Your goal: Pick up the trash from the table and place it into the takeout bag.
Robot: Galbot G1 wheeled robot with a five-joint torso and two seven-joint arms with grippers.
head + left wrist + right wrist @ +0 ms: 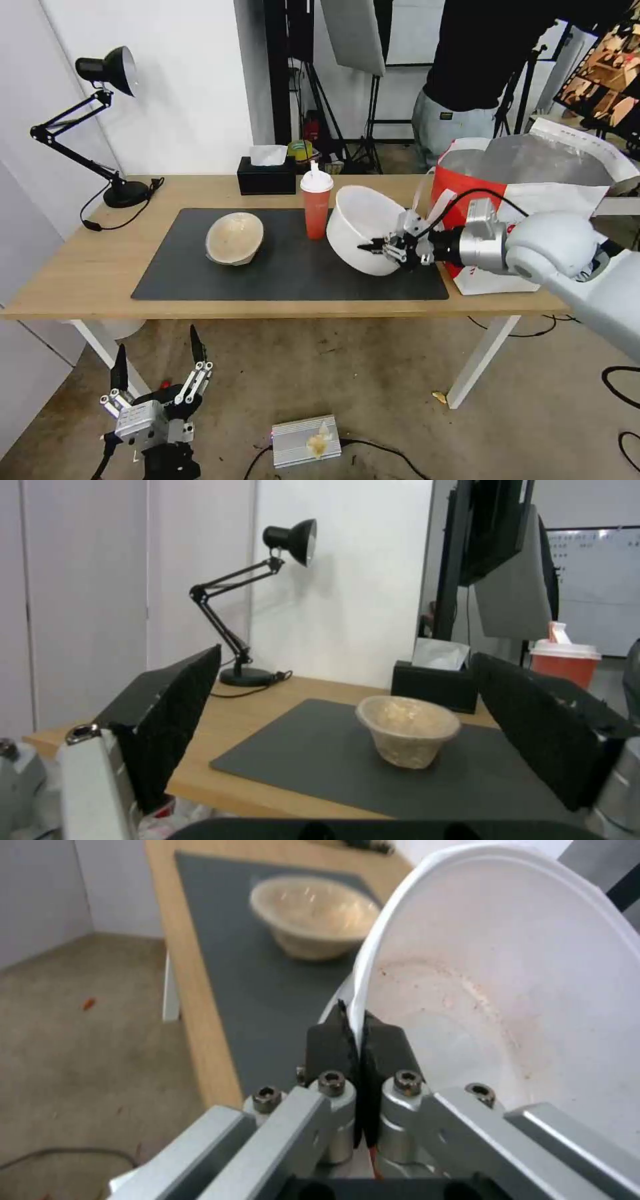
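A: Where is the right claw (375, 248) at this moment?

B: Over the right part of the dark grey mat (287, 280), clamped together on the rim of the white plastic bowl (363, 227). The right wrist view shows the two black fingers (327, 1045) pinching the thin rim, one inside and one outside. The bowl is tipped on its side with its opening facing far and right, and a faint reddish smear marks its inside.

A: And the other trash?

B: The red drink cup (316, 207) with its white dome lid stands upright on the far edge of the mat, just left of the white bowl. The beige pulp bowl (234, 238) sits tilted on the left half of the mat, well apart from the cup.

A: The takeout bag?

B: The takeout bag (527, 173) stands open at the right end of the counter (80, 273), silver lining showing, right behind the right arm.

A: The left claw?

B: The left claw (159, 363) hangs low in front of the counter's near left edge, above the floor, fingers spread apart and holding nothing. A black tissue box (266, 177) and a black desk lamp (100, 120) stand along the far side of the counter
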